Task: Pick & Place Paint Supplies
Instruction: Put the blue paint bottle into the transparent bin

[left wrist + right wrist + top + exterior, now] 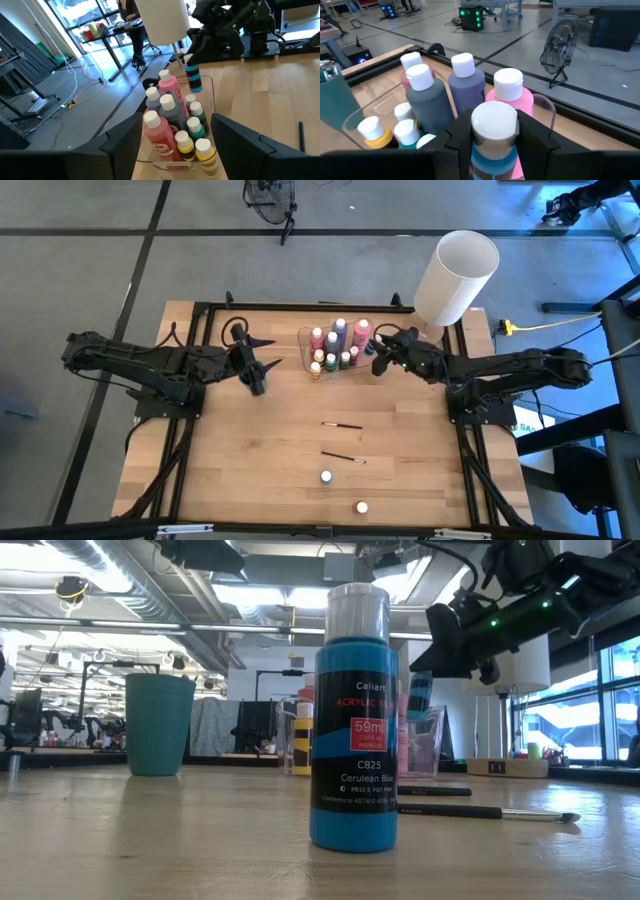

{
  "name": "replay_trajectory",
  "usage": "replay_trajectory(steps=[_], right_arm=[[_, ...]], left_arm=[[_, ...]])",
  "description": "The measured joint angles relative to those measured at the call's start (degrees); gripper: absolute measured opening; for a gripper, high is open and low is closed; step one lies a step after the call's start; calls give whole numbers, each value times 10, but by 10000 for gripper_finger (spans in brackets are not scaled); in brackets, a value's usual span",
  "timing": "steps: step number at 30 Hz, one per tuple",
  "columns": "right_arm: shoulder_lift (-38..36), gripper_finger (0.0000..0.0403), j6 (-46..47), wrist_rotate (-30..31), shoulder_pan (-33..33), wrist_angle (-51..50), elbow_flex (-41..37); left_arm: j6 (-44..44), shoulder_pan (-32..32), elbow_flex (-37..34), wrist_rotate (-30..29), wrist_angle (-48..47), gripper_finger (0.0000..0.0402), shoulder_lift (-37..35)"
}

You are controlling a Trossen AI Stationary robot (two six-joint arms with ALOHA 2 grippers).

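Bottles are standing nearest the table's front edge: one white-capped bottle point(361, 507) by the edge and a second point(326, 476) just behind it. In the low view a blue bottle point(353, 720) is standing upright right in front of the camera, its label reading Cerulean Blue. Behind those, two brushes are resting flat on the wood — one brush point(343, 457) nearer, another brush point(341, 424) a little farther back, both well apart from the arms.

Farther back, a clear tray point(305, 345) is holding the upright bottles: a yellow bottle point(206, 156), a green bottle point(193, 129), a red-pink bottle point(159, 141), a grey bottle point(430, 100), a purple bottle point(468, 83) and a pink bottle point(510, 95), all packed close together.

At the tray's right side the right gripper point(377, 356) is pinching a small blue-labelled bottle point(493, 137) just under its white cap, one finger on each side, and is holding it above the tray's edge, beside the pink bottle.

To the tray's left the left gripper point(254, 366) is hovering with its fingers spread and nothing between them, pointing toward the tray.

Beyond the right gripper a big white cylinder point(456, 276) is standing at the table's back right corner — and in the low view a teal cup point(159, 724) is sitting at the far side.
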Motion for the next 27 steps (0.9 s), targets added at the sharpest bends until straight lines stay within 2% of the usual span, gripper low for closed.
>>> replay_trajectory(steps=[27], right_arm=[[85,118,4,12,4,42,0]], left_arm=[[-19,0,0,0,0,232,0]])
